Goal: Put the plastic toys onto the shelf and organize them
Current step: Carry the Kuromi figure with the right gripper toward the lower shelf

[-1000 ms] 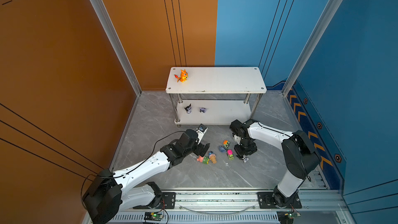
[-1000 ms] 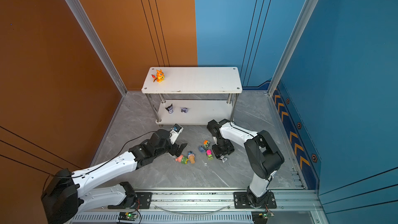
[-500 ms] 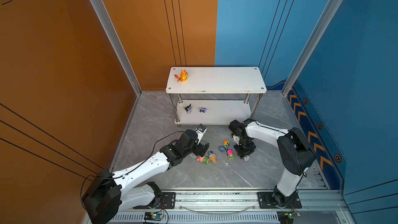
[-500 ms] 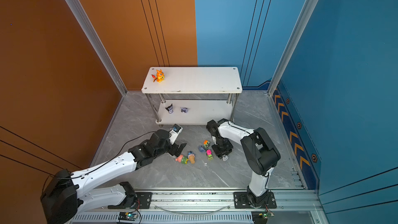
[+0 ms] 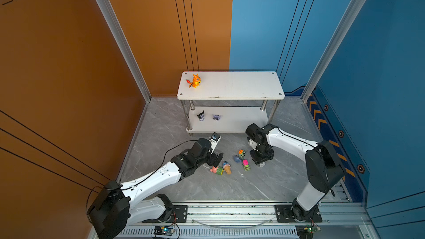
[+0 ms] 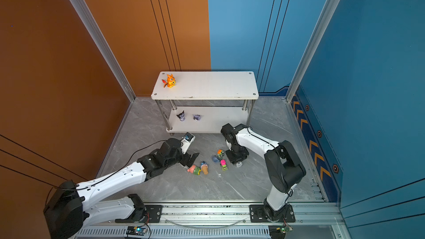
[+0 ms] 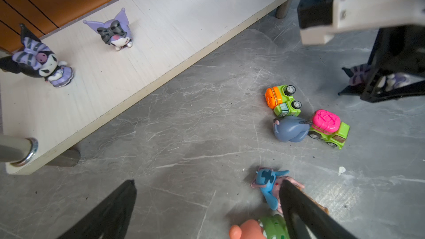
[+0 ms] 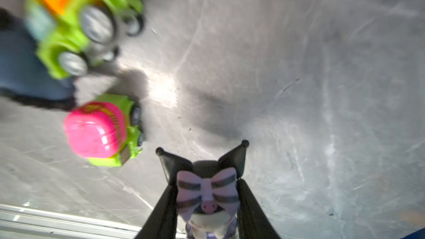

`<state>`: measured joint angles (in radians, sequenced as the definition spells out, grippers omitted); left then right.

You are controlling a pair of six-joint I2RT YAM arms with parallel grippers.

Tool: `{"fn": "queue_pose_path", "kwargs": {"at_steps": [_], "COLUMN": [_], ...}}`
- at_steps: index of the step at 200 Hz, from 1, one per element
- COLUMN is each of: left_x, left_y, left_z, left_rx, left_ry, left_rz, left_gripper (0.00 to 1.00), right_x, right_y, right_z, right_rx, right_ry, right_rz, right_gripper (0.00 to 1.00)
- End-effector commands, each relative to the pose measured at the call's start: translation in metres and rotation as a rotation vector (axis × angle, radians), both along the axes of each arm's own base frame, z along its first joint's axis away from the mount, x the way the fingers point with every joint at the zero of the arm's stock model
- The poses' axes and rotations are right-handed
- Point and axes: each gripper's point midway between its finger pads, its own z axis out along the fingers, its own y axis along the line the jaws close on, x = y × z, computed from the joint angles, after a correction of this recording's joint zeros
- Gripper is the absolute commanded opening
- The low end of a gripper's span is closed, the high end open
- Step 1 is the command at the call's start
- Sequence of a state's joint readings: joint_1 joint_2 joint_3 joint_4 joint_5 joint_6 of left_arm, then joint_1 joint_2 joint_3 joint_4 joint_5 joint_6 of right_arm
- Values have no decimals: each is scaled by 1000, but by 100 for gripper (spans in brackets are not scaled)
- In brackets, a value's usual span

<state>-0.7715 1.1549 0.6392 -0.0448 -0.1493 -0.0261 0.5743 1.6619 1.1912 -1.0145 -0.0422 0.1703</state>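
Right gripper (image 8: 207,182): pinching black-purple imp (image 8: 207,203) at floor (image 5: 264,187), near pink car (image 8: 96,129).
Left gripper (image 7: 207,181): spread wide, just beside ice-cream-cone creature (image 7: 266,180) and pink bear (image 7: 246,228).
Shelf (image 5: 230,86): orange dragon (image 5: 195,81) on top board; two imps (image 7: 43,60) (image 7: 115,31) on lower board.

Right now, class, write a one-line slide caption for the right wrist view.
Right gripper closed on a black-and-purple plastic imp figurine, near a pink-topped green toy car and an orange-topped car.
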Motion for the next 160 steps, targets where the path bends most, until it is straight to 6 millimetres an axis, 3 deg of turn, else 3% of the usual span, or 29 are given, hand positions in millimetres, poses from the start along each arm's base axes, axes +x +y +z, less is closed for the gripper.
{"fn": "queue_pose_path", "kwargs": {"at_steps": [1,53,73,131,160], "left_x": [4,6,6,3,3], "left_y": [5,10,13,16,17], "left_z": [-2,4,6,6,6], "left_rx": [14,-14,-22,-39,-43], "left_ry": [-4,-11,-13,-10,-13], "left_rz": [25,53,62,70,71], "left_gripper": [99,99,99,99,99], "right_x": [30,97,115,163,185], "right_y": [25,85,102,125,133], "right_z": [45,112,124,122,115], "right_rx": [125,438,495,548,542], "right_ry": [-202,-721,-884,-1166,-1222], "right_rz": [-23,-7,21,19,15], "right_gripper": [28,26,27,27,27]}}
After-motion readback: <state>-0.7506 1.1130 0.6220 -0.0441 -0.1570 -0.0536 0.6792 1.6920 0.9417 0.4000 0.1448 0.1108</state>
